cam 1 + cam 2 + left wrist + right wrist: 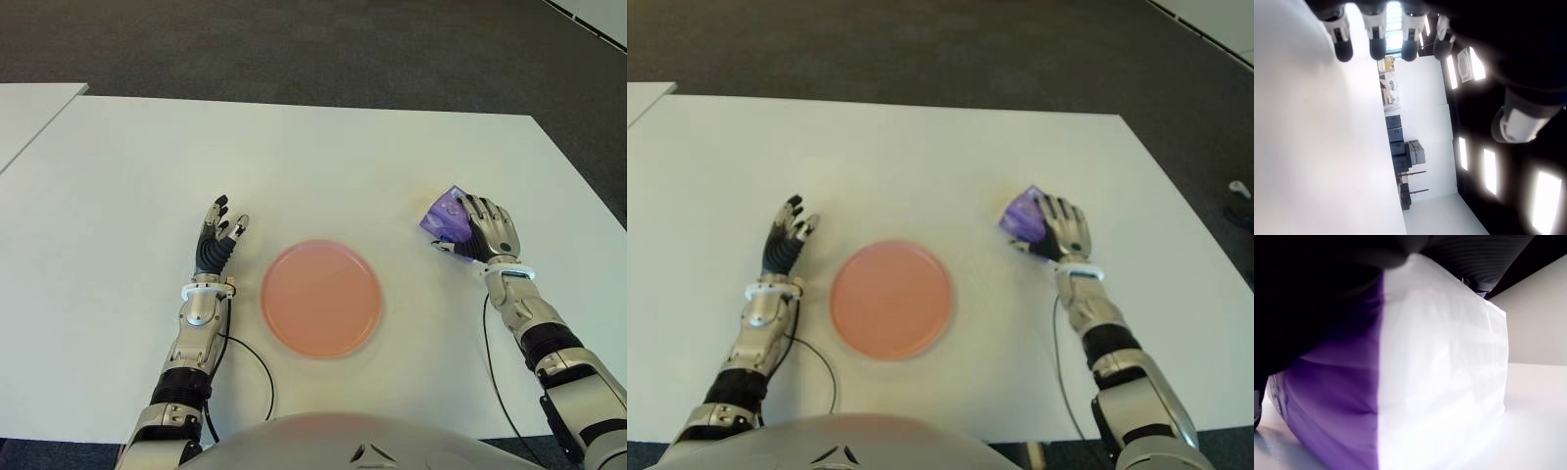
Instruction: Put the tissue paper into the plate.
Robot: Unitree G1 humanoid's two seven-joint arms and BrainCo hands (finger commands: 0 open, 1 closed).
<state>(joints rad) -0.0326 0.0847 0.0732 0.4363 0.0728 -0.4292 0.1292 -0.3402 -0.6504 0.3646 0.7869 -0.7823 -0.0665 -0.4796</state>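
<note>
Purple tissue pack (446,217) beside pink plate (320,297)

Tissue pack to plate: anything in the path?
Nothing visible. The right hand is open at the purple tissue pack, and only bare table lies between it and the pink plate. The left hand shows on the plate's far side.

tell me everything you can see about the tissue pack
The tissue pack is a small soft packet in glossy plastic wrap, purple with a white panel as the right wrist view shows. It sits on the white table, to the right of the pink plate and apart from it, not yet in it. The right hand is over it, fingers still open.
</note>
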